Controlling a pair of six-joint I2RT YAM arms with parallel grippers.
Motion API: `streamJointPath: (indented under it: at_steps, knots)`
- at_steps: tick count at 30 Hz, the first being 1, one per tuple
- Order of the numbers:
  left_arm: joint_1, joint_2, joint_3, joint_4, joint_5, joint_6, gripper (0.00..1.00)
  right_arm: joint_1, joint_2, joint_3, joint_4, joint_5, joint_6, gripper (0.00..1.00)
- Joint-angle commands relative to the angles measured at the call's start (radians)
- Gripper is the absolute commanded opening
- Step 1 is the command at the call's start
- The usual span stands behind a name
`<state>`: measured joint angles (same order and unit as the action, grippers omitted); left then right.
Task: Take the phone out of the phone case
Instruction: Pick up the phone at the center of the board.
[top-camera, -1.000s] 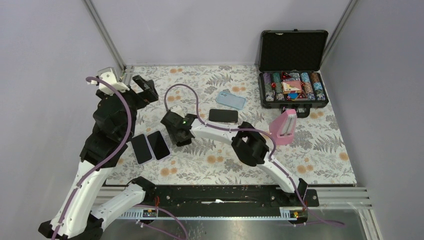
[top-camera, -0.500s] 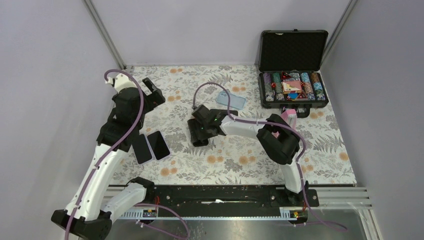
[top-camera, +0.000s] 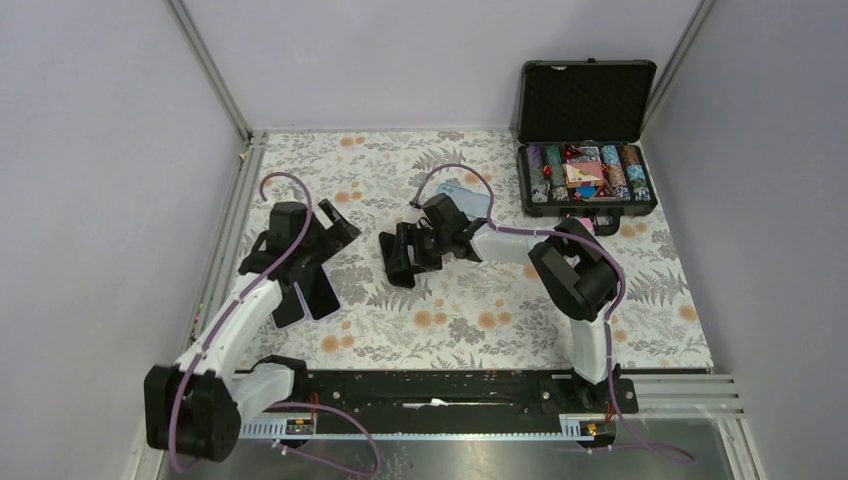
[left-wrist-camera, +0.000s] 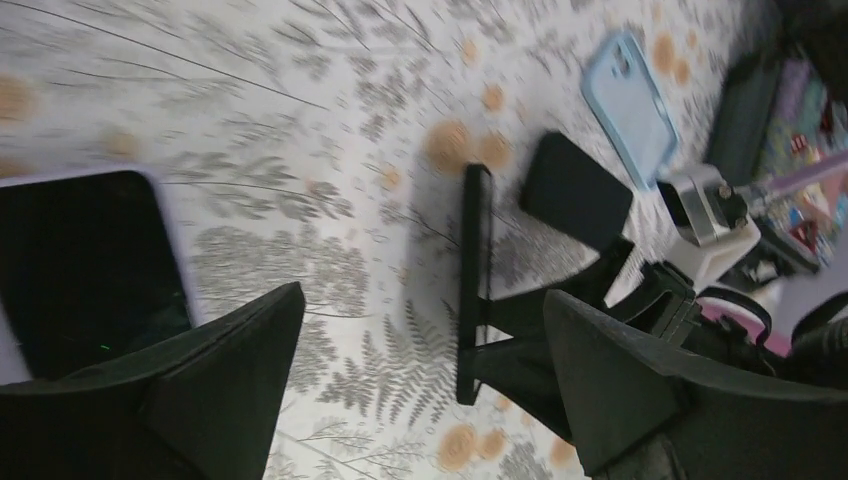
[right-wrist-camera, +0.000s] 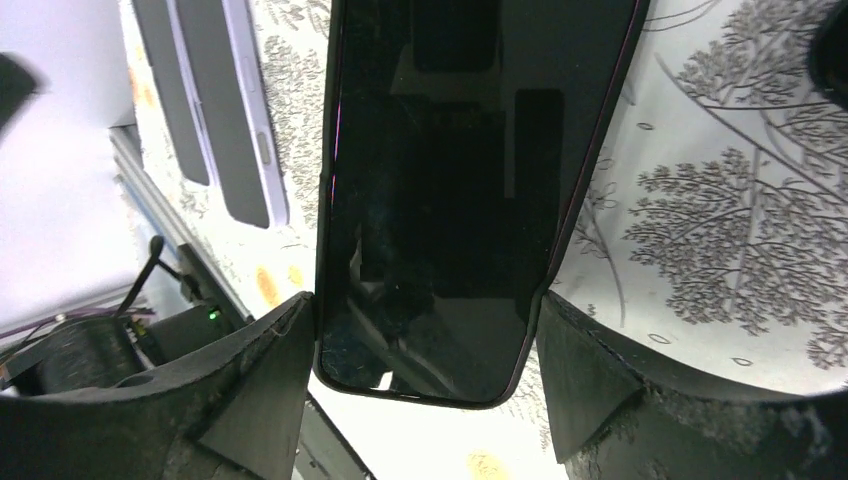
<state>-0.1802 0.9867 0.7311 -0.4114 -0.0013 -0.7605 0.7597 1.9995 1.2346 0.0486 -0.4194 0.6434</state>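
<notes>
Floral surface (top-camera: 480, 320) inside grey walls (top-camera: 400, 60); right fingers (right-wrist-camera: 240, 400) pinched a phone (right-wrist-camera: 440, 200) at centre frame.
The surface carried a leaf-and-flower print, with metal posts (top-camera: 205, 65) at the corners. At upper right an open black briefcase (top-camera: 585, 100) held rows of chips (top-camera: 615, 165) and some cards. The right fingers pressed on both long edges of the phone, which was tilted. The left fingers (left-wrist-camera: 220, 390) were spread, holding nothing, above two phones (top-camera: 322, 292) at left. A blue case (left-wrist-camera: 630, 105) lay flat at upper centre.
</notes>
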Motion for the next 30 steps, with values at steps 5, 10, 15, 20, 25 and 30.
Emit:
streamJointPath:
  at_steps: [5,10,15,20,25,30]
  knots:
    - [0.003,0.274,-0.054,0.382,0.364,-0.022,0.86,-0.003,-0.029,0.008,0.206,-0.199,0.140,0.46]
    - [0.003,0.365,-0.043,0.346,0.330,-0.011,0.83,-0.008,-0.015,0.024,0.242,-0.220,0.191,0.45]
    - [0.002,0.413,-0.071,0.478,0.412,-0.093,0.72,-0.007,-0.004,0.021,0.259,-0.227,0.213,0.45]
    - [0.002,0.451,-0.059,0.516,0.464,-0.132,0.50,-0.007,0.005,0.029,0.223,-0.214,0.193,0.46]
    - [0.003,0.483,-0.060,0.531,0.507,-0.152,0.18,-0.006,0.009,0.066,0.152,-0.188,0.155,0.51]
    - [0.004,0.477,-0.036,0.507,0.516,-0.131,0.00,-0.010,-0.021,0.062,0.096,-0.157,0.132,0.74]
